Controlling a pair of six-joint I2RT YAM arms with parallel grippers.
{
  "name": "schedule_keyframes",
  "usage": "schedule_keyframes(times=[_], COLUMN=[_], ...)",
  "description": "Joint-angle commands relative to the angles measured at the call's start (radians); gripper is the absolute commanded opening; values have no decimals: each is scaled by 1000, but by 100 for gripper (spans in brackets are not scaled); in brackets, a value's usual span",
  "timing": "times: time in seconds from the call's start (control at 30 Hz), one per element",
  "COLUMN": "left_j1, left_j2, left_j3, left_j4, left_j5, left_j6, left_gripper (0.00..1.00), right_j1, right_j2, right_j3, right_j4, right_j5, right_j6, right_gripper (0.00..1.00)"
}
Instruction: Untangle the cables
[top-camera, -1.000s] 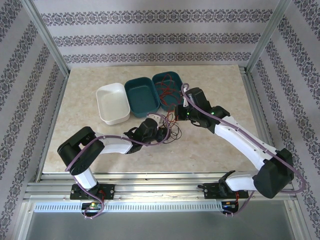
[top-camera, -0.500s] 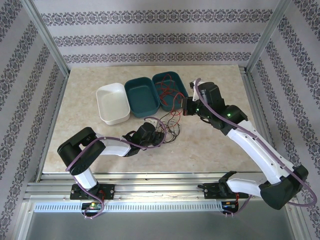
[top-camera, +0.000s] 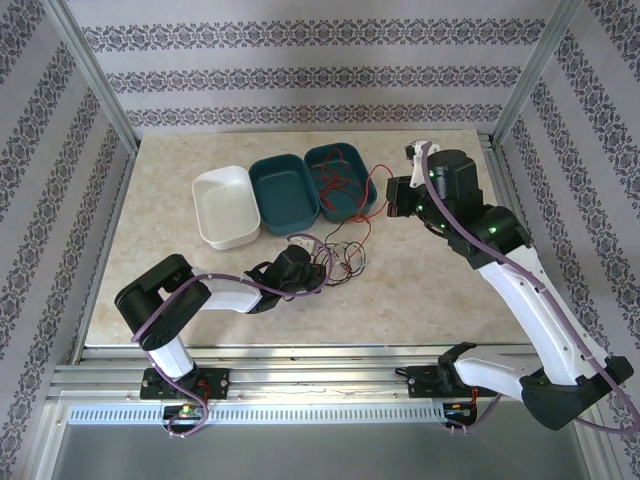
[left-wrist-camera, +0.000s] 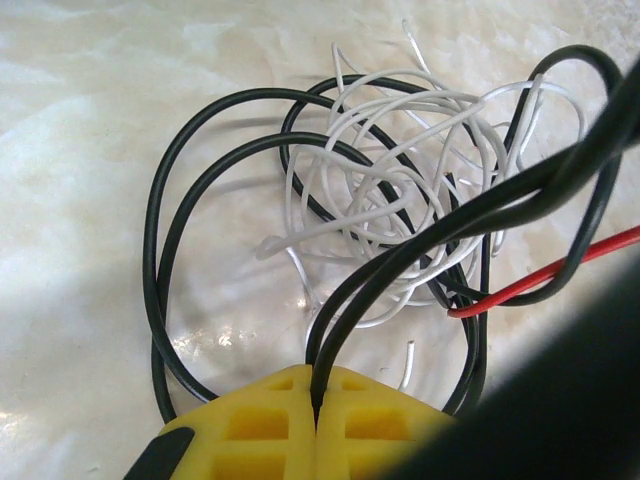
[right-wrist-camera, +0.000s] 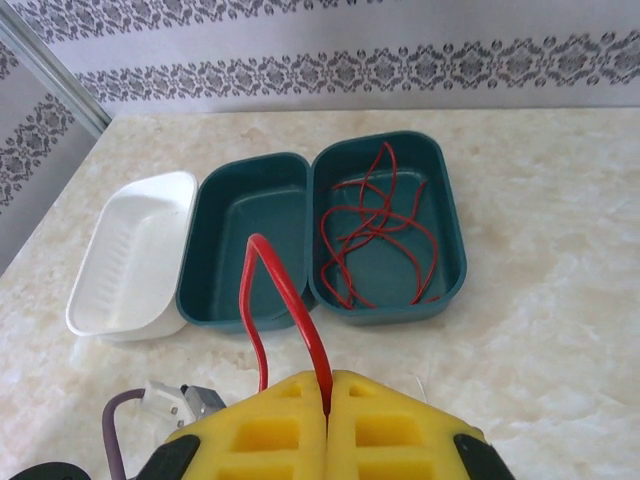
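Left gripper (left-wrist-camera: 316, 400) clamped on black cables (left-wrist-camera: 160, 250). Right gripper (right-wrist-camera: 328, 400) pinches red cable (right-wrist-camera: 275, 285) near teal bins (right-wrist-camera: 225, 230). Bare table (top-camera: 430, 290) alongside.

Both the left arm (top-camera: 215, 292) and the right arm (top-camera: 545, 315) have white link shells and black joint housings, with a purple cable (right-wrist-camera: 106, 432) run along each. Black bases (top-camera: 185, 383) are bolted at the table's (top-camera: 430, 290) near edge. Small green lights (top-camera: 492, 229) glow on the right arm. The fingers (left-wrist-camera: 270, 425) are yellow with square moulded recesses.
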Motion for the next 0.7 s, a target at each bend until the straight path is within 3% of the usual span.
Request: schedule_keyframes(times=[0.0, 0.43, 0.67], left_j1=[-12, -12, -13], left_j2=[-3, 4, 4], left_j3=[-12, -10, -7], left_j4=[6, -14, -30], left_j5=[5, 12, 22], left_j6=[-15, -20, -20], left_gripper=[0, 0, 0], right_j1=[-16, -94, -140], right_j2=[-16, -1, 26], right_j3=[60, 204, 256], right_j4=[-23, -67, -103], right_j5=[29, 111, 233], right_j6=[-44, -114, -161], right_gripper=[0, 0, 0])
